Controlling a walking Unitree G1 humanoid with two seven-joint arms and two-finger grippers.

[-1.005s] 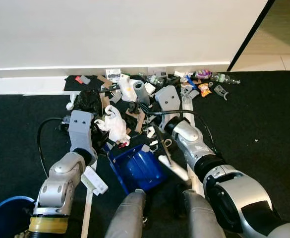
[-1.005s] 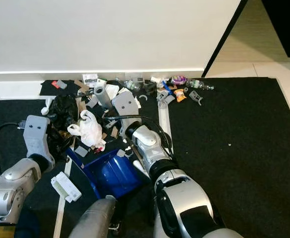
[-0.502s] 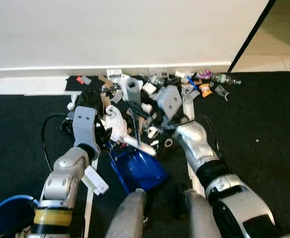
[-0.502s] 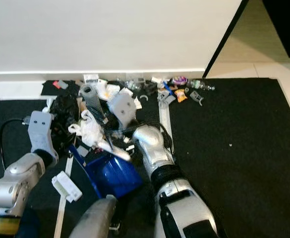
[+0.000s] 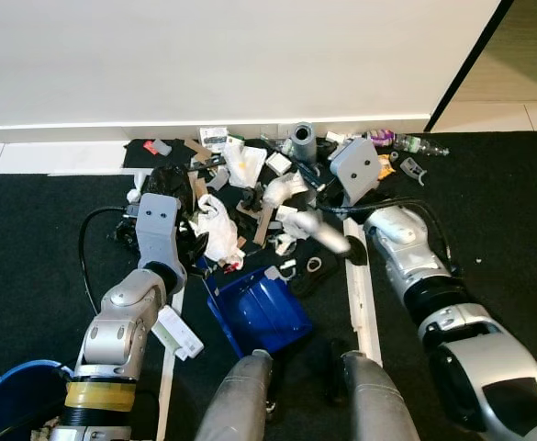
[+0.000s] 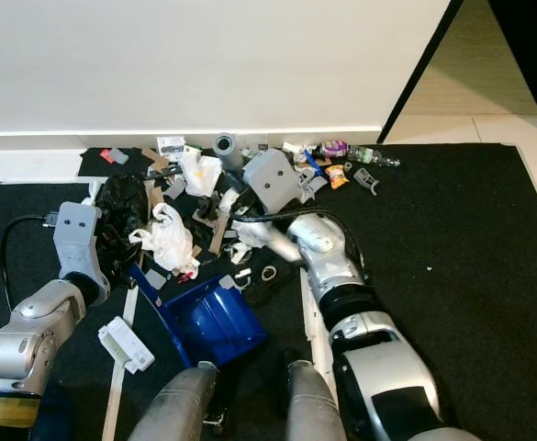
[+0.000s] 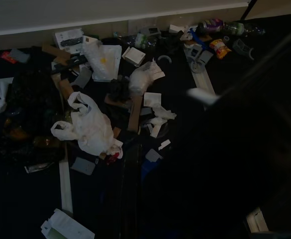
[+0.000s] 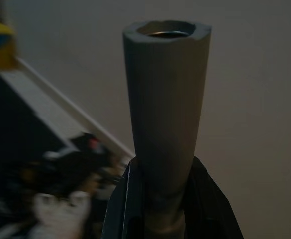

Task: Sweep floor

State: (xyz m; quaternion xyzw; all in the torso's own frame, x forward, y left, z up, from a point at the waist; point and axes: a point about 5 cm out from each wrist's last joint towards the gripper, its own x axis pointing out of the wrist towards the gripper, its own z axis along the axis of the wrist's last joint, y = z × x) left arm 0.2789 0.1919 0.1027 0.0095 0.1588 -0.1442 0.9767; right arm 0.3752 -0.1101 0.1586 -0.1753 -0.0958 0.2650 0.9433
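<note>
A heap of litter (image 5: pixel 250 175) lies on black carpet against the white wall: a white plastic bag (image 5: pixel 215 230), a black bag (image 5: pixel 164 184), card scraps, wrappers. A blue dustpan (image 5: pixel 254 308) rests tilted just in front of the heap, and its handle runs up into my left gripper (image 5: pixel 195 259), which looks shut on it. My right gripper (image 5: pixel 316 188) is shut on a brush's grey handle (image 8: pixel 165 99), whose open end (image 5: pixel 303 138) points up. The whitish brush head (image 5: pixel 328 234) is blurred above small scraps to the right of the dustpan.
A bottle (image 5: pixel 415 144) and snack wrappers lie to the right along the skirting. A white strip (image 5: pixel 360 294) runs across the carpet under my right arm. A white box (image 5: pixel 174 333) lies left of the dustpan, a blue bucket rim (image 5: pixel 2 395) is at my lower left, and my legs (image 5: pixel 240 395) stand behind the pan.
My right arm has swung the brush from over the dustpan out to the right and toward the wall. The handle end has moved right. The left arm and dustpan have barely shifted.
</note>
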